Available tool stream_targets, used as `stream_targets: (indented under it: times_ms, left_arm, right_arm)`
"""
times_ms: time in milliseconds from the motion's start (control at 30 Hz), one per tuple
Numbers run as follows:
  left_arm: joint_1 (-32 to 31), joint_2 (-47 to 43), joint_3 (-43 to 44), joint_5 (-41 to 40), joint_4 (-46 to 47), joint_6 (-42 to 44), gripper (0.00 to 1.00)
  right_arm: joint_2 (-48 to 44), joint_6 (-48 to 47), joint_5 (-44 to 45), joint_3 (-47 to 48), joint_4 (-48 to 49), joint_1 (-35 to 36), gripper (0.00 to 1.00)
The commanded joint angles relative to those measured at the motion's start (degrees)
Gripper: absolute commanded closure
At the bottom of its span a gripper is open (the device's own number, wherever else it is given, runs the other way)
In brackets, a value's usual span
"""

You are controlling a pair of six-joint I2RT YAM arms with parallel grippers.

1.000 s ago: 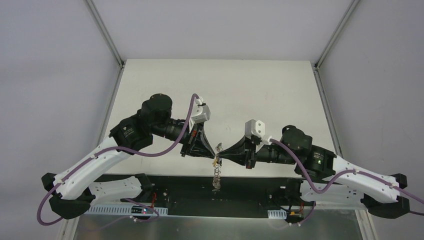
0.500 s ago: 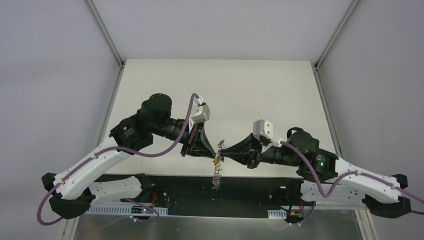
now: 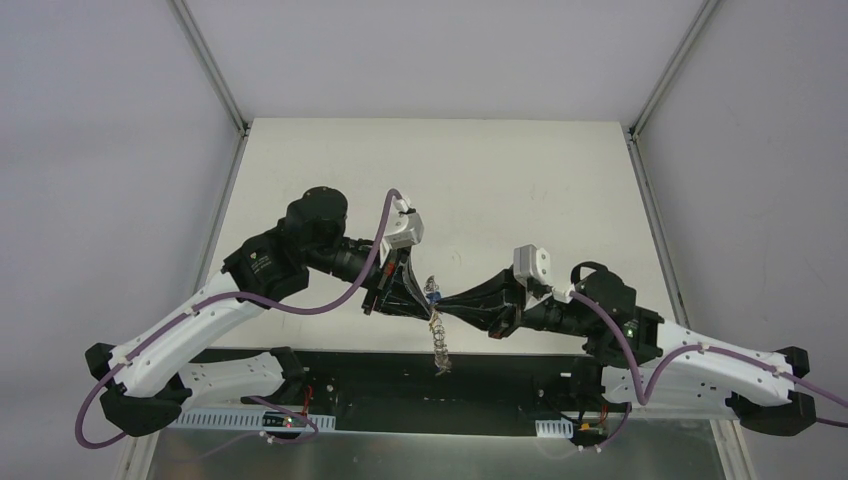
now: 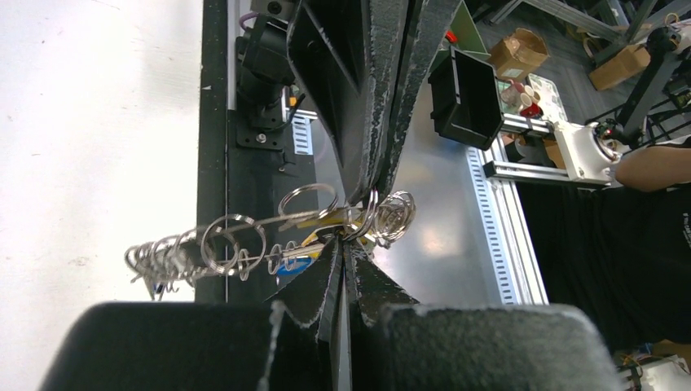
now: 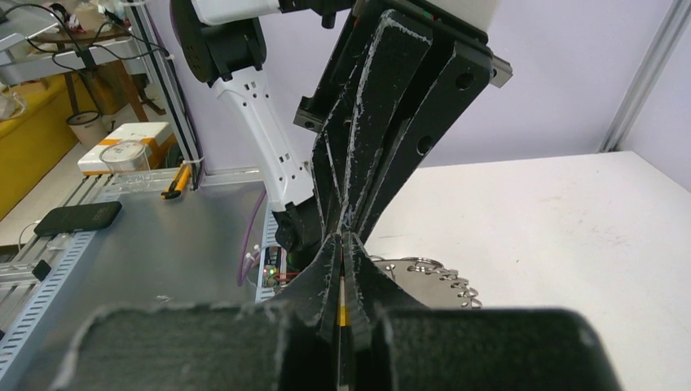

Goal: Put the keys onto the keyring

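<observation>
The two grippers meet tip to tip above the table's near edge. My left gripper (image 3: 424,298) (image 4: 346,244) is shut on the keyring (image 3: 439,345), whose fringe of small loops (image 4: 159,259) hangs down from the pinch. My right gripper (image 3: 443,305) (image 5: 342,244) is shut, with the yellow key (image 5: 342,314) showing between its fingers. In the left wrist view the yellow key (image 4: 319,236) and the blue key (image 4: 295,266) lie against the ring right at the fingertips. The blue head also shows in the top view (image 3: 433,296). The keyring (image 5: 440,277) partly shows behind my right fingers.
The white table (image 3: 520,200) stretches behind the grippers. A black strip (image 3: 350,375) with the arm bases runs along the near edge. Metal frame posts (image 3: 215,80) rise at the back corners. A black bin (image 4: 468,94) sits off the table.
My right arm has risen slightly and still meets the left gripper's tip. The hanging keyring has swung slightly right, and the blue key head now shows at the tips.
</observation>
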Motion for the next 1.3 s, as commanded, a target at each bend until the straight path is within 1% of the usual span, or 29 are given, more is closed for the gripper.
stream_targets:
  times_ms: [0,167,267,633,800,933,1033,1100,1200,1267]
  left_arm:
    - [-0.46,0.2,0.75,2.66,2.43,0.88,1.0]
    - [-0.46,0.02,0.85,3.26,2.98,0.76,1.0]
    - [-0.48,-0.34,0.52,3.11,3.19,0.68,1.0]
    - [-0.49,-2.61,-0.8,1.37,3.24,1.15,1.0]
    - [-0.46,-4.74,-0.55,-2.56,3.2,0.5,1.0]
    - [-0.5,-7.28,0.11,-9.91,3.2,0.04,0.92]
    - [-0.46,-9.05,0.89,-13.76,3.39,0.33,0.89]
    - [-0.45,-10.26,0.58,-14.31,5.94,0.08,0.86]
    - [-0.47,-12.04,-0.55,-12.92,10.51,-0.34,0.79]
    - [-0.51,-12.66,-0.93,-11.81,12.77,-0.6,0.77]
  right_arm:
    - [-0.74,0.03,-1.28,-1.92,16.6,0.39,1.0]
    - [0.36,-0.71,-3.11,-5.24,27.63,0.47,1.0]
    - [1.23,-1.04,-3.95,-6.06,31.66,0.47,1.0]
    - [1.95,-0.05,-5.07,-6.48,36.97,1.47,1.0]
    - [2.31,-0.49,-5.16,-8.51,43.29,2.25,1.0]
    - [3.21,-2.3,-5.06,-9.72,48.53,2.97,1.0]
    - [3.74,-3.52,-4.76,-10.14,51.26,3.39,1.0]
    - [4.0,-4.5,-3.97,-10.36,53.1,3.76,1.0]
    - [4.35,-6.03,-2.87,-10.46,54.52,4.52,1.0]
    - [4.77,-7.06,-2.43,-10.1,54.83,5.07,1.0]
